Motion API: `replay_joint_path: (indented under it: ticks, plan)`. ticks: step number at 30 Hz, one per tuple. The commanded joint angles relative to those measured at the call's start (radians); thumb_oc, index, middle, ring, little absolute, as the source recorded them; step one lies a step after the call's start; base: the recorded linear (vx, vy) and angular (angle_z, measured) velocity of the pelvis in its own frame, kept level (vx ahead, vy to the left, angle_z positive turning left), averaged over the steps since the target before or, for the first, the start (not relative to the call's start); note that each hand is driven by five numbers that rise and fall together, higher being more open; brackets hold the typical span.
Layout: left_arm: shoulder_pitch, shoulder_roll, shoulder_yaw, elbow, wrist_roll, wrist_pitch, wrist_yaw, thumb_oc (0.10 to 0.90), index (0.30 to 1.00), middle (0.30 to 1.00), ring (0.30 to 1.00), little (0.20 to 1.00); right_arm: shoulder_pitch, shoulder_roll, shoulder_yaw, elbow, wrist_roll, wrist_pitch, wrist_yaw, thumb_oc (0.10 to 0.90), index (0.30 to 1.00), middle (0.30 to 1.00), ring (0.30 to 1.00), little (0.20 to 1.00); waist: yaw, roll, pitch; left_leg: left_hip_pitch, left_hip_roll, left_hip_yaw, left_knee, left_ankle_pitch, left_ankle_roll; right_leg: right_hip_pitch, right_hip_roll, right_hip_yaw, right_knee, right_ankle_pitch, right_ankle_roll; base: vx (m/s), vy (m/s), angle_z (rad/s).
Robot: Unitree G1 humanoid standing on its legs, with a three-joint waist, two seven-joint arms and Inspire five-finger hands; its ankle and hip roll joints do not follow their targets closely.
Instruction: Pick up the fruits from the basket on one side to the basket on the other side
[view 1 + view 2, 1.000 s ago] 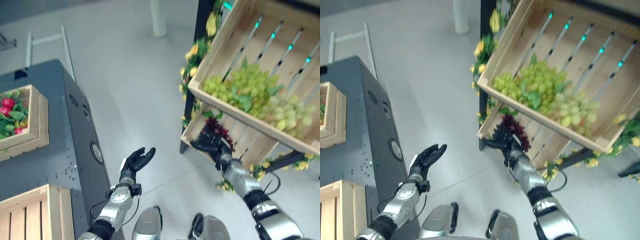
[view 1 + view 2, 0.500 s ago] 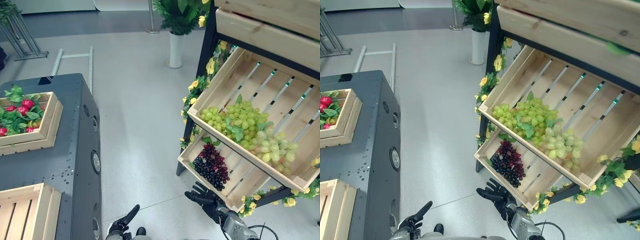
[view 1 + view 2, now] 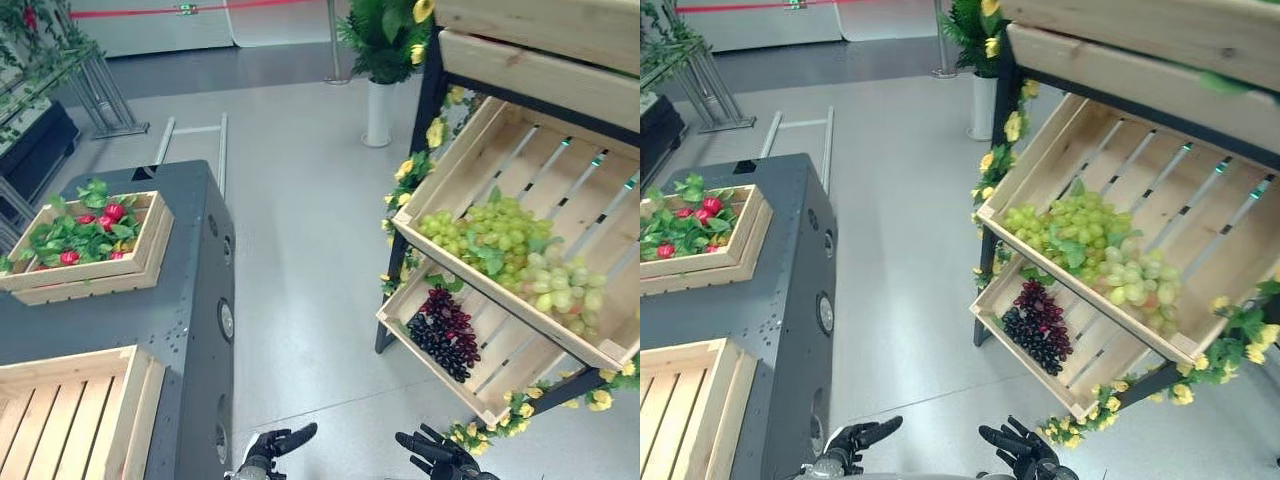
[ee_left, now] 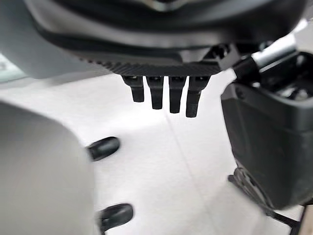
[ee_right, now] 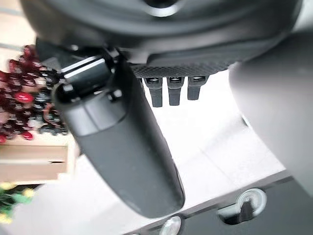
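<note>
High over the floor, left hand and right hand held empty, fingers spread loose, dark grapes left in the lower crate.

Bare floor between grey cabinet and slanted crate rack. Lower crate apparently tight beneath upper crate; dark grapes inside.

No legible text, labels, numbers or signs in any view. Wooden crates carry no readable marking. Dark grey cabinet bears round fittings, no lettering discernible.
</note>
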Motion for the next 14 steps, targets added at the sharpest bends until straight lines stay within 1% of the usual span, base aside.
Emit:
replay_joint_path:
  ticks: [1,4,6,7,9,14]
  plan:
    - [-0.041,0.006,0.026,0.034,0.013,-0.005,0.000,0.800,0.900,0.900,0.900,0.900,-0.080,0.048,0.010,0.020,-0.078,-0.015,0.013,0.800,0.900,0.900,0.900,0.900,0.031,-0.012,0.025,0.052,-0.037,-0.016,0.032,-0.145,-0.017,0.032,0.053,0.016,-0.091,0.040,-0.030,-0.07,0.063,0.01]
    - [-0.022,0.000,0.042,0.054,0.032,-0.012,0.001,0.800,0.900,0.900,0.900,0.900,-0.082,0.052,0.007,0.031,-0.099,-0.007,-0.007,0.800,0.900,0.900,0.900,0.900,0.041,-0.015,0.021,0.055,-0.045,-0.018,0.032,-0.146,-0.013,0.040,0.051,0.016,-0.091,0.042,-0.026,-0.08,0.072,-0.04]
    - [-0.018,-0.003,0.041,0.059,0.026,-0.025,0.008,0.800,0.900,0.900,0.900,0.900,-0.083,0.053,0.003,0.049,-0.116,0.005,-0.017,0.800,0.900,0.900,0.900,0.900,0.044,-0.015,0.021,0.060,-0.048,-0.020,0.025,-0.145,-0.009,0.043,0.052,0.018,-0.091,0.044,-0.022,-0.08,0.072,-0.05]
    - [-0.022,0.000,0.042,0.060,0.030,-0.036,0.007,0.800,0.900,0.900,0.900,0.900,-0.086,0.053,0.001,0.063,-0.143,0.018,-0.021,0.800,0.900,0.900,0.900,0.900,0.047,-0.015,0.022,0.063,-0.051,-0.022,0.019,-0.145,-0.006,0.044,0.051,0.019,-0.091,0.047,-0.020,-0.06,0.058,-0.06]
    - [-0.028,0.001,0.038,0.057,0.041,-0.039,0.008,0.800,0.900,0.900,0.900,0.900,-0.087,0.056,0.005,0.076,-0.156,0.028,-0.028,0.800,0.900,0.900,0.900,0.900,0.051,-0.016,0.024,0.066,-0.054,-0.025,0.017,-0.144,-0.003,0.047,0.051,0.019,-0.091,0.050,-0.017,-0.05,0.052,-0.15]
    - [-0.038,0.008,0.027,0.050,0.052,-0.053,-0.003,0.800,0.900,0.900,0.900,0.900,-0.099,0.057,0.016,0.082,-0.186,0.031,-0.024,0.800,0.900,0.900,0.900,0.900,0.062,-0.021,0.028,0.073,-0.056,-0.027,0.017,-0.146,0.003,0.057,0.049,0.014,-0.091,0.050,-0.016,-0.01,0.018,-0.01]
